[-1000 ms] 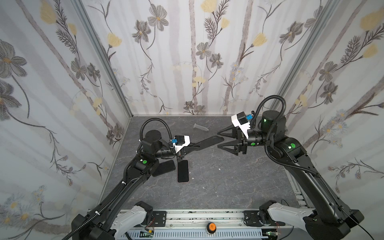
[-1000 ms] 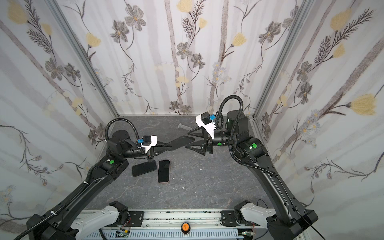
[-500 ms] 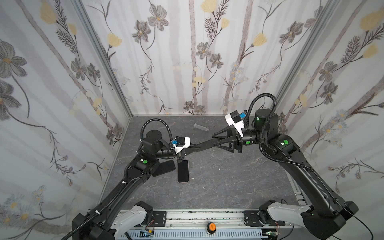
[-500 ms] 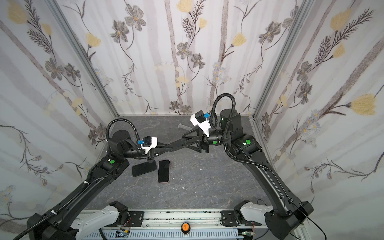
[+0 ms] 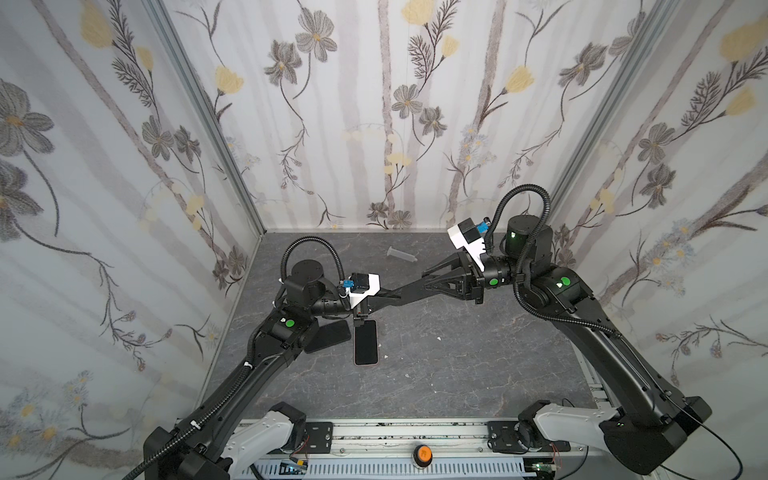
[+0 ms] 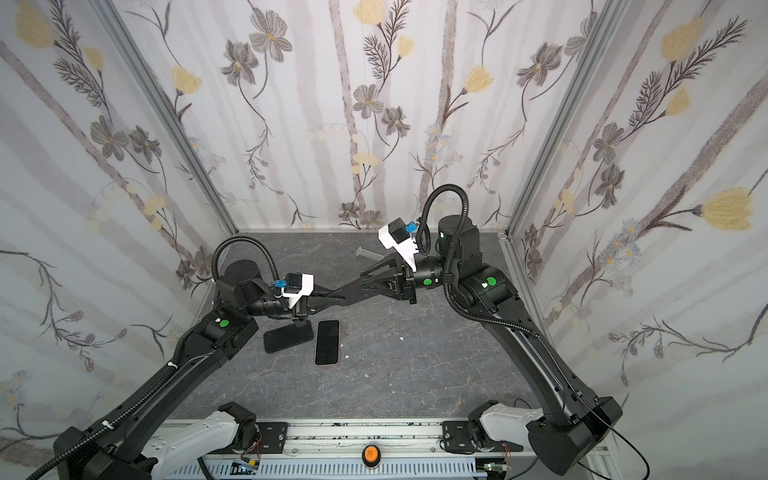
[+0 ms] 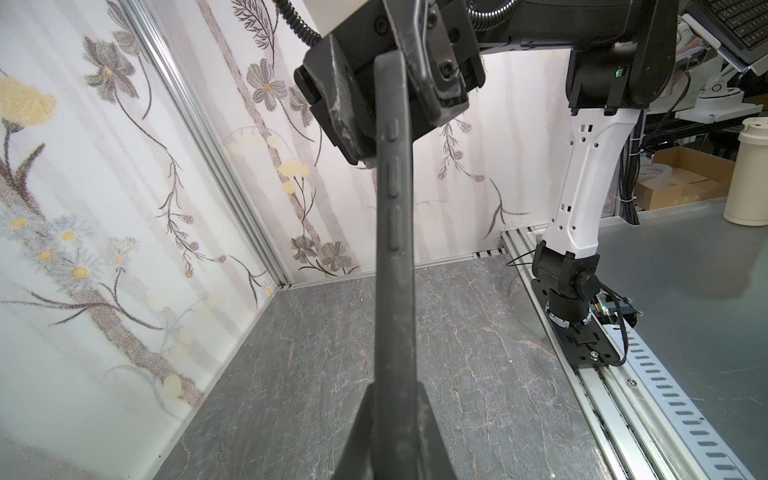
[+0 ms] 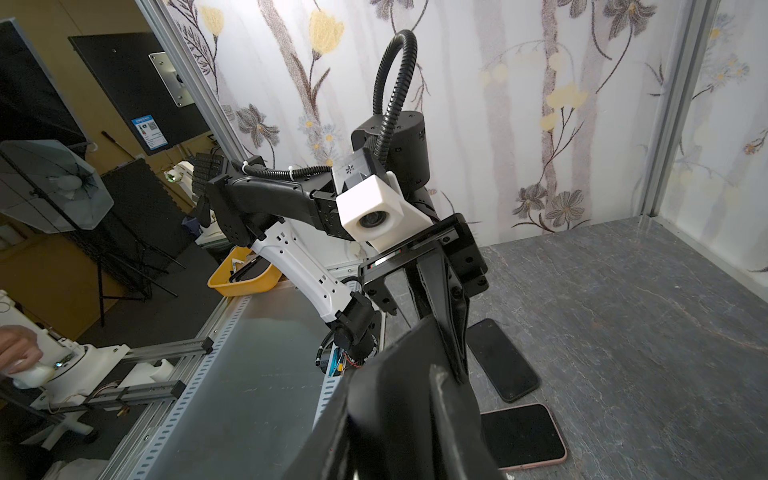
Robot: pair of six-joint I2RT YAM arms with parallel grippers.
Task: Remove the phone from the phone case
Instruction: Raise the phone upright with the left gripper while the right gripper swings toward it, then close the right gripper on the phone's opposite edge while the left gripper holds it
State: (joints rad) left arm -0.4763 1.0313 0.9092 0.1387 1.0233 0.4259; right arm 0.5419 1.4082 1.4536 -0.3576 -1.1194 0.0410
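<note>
A dark grey phone case [image 5: 405, 289] [image 6: 343, 291] hangs in the air between my two grippers. Edge-on in the left wrist view, the case [image 7: 392, 249] shows its side buttons. Whether a phone sits in it I cannot tell. My left gripper [image 5: 380, 296] [image 7: 395, 390] is shut on one end. My right gripper [image 5: 428, 281] [image 7: 390, 83] has a finger on each face of the other end, shut on it. In the right wrist view the case [image 8: 436, 299] runs from my own jaws to the left gripper [image 8: 432, 266].
Below the left gripper, a pink-edged phone [image 5: 365, 341] [image 8: 521, 436] lies screen up on the grey table [image 5: 457, 365]. A black phone-shaped slab [image 5: 328, 336] [image 8: 503, 357] lies beside it. A clear tube [image 5: 401, 254] rests near the back wall.
My right gripper has moved left to the case's free end and narrowed its jaws onto it. The left gripper and the case have stayed in place.
</note>
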